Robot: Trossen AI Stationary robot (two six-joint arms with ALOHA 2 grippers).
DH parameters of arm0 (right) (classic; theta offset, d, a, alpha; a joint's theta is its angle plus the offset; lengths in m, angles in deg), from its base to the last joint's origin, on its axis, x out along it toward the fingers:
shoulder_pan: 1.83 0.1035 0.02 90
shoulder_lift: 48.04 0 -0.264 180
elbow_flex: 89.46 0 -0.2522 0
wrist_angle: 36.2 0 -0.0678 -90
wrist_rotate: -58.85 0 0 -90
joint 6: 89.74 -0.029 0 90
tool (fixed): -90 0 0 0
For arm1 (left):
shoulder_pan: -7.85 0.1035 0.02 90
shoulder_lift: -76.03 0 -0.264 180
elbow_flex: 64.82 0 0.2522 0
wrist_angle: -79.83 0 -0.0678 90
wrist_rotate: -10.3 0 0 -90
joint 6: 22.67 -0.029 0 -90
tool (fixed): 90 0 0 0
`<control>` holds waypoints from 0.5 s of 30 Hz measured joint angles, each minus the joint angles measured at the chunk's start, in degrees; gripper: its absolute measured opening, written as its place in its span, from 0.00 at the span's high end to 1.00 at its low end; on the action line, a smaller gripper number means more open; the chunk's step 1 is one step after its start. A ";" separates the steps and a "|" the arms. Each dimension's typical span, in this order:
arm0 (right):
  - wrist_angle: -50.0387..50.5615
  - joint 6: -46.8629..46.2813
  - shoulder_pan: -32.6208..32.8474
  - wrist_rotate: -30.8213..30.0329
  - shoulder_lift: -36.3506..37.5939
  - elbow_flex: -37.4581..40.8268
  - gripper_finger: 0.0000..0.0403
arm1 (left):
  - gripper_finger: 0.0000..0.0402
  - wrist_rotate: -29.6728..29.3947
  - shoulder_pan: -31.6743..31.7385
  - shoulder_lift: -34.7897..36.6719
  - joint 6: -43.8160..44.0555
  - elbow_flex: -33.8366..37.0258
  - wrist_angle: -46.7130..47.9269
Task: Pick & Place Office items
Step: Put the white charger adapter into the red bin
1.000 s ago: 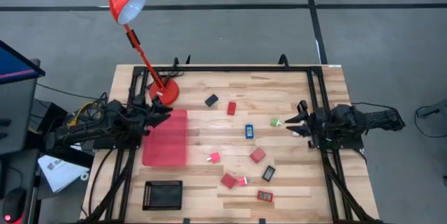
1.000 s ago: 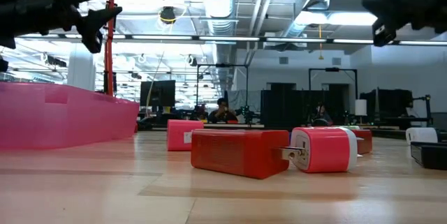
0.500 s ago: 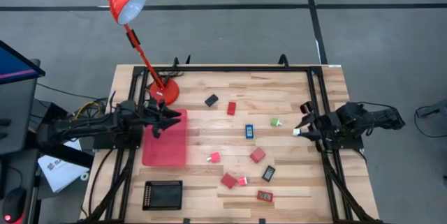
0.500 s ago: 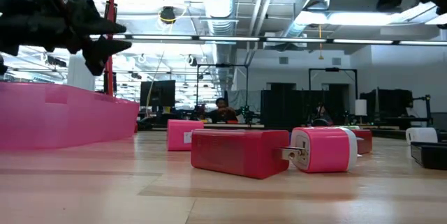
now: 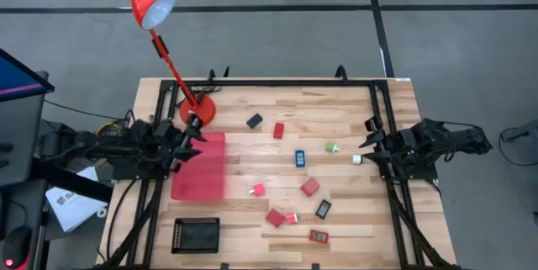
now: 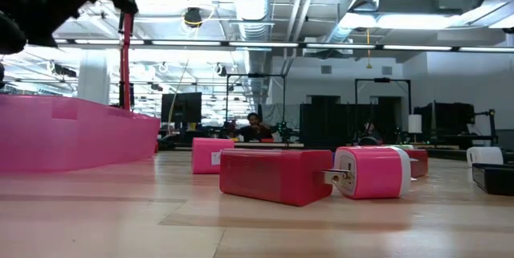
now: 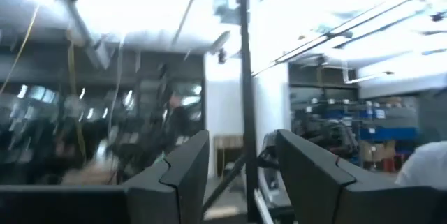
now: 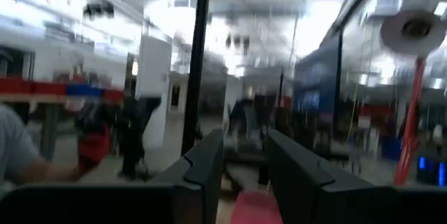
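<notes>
Items (image 5: 310,187) lie scattered on the worktop (image 5: 336,119); red tray (image 5: 199,166) looks empty. Left hand (image 5: 192,138) and right hand (image 5: 370,146) gape, empty.

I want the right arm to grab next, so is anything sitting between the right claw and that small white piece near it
Nothing visible does. In the high view the right claw is at the table's right edge and the small white piece lies just beside it on bare wood. The nearest other item, the green piece, lies farther in.
</notes>
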 joint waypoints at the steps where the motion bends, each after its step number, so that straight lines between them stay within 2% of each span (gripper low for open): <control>1: 2.51 -0.52 0.36 -1.15 -2.69 -2.27 0.74 | 0.59 -0.02 -0.80 -0.35 -1.42 -0.71 -0.48; 6: 21.94 -0.55 3.70 -11.64 -20.34 -20.44 0.69 | 0.59 -1.32 -4.27 -1.28 -7.33 -4.09 5.44; 9: 41.02 -2.70 5.91 -20.22 -32.30 -35.16 0.63 | 0.59 -4.16 -5.29 -1.44 -10.26 -5.32 8.90; 12: 64.16 -11.70 6.82 -28.34 -44.12 -48.85 0.58 | 0.59 -4.68 -5.56 -1.42 -12.05 -6.16 10.28; 15: 79.60 -21.85 6.90 -31.07 -52.83 -56.35 0.53 | 0.59 -4.69 -5.56 -1.37 -12.78 -6.75 12.14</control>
